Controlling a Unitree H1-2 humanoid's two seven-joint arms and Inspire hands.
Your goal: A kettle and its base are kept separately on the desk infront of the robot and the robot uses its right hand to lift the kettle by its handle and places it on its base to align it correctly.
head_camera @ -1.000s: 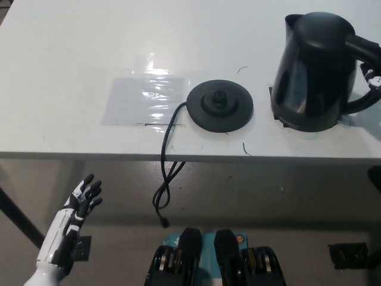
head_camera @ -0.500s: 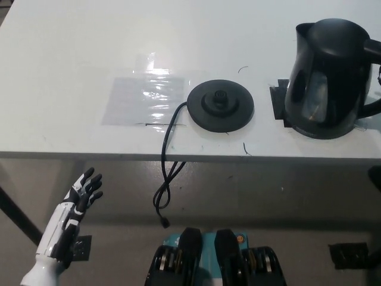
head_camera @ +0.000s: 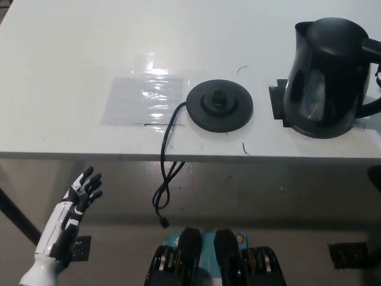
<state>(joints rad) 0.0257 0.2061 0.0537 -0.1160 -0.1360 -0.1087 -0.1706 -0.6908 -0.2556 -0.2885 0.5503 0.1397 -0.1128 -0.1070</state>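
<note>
Kettle (head_camera: 324, 77) upright on surface (head_camera: 71, 53), base (head_camera: 219, 105) apart beside it. Right hand out of frame, state unknown. Left hand (head_camera: 80, 196) below surface edge, fingers spread, empty.

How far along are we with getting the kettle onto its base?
Early. Nothing is finished: the kettle stands on the desk to the right of the bare base, apart from it. Its handle runs off the picture's right edge, so any grasp is unseen. The left hand rests open below the desk edge. Lifting, moving and seating on the base remain.
</note>
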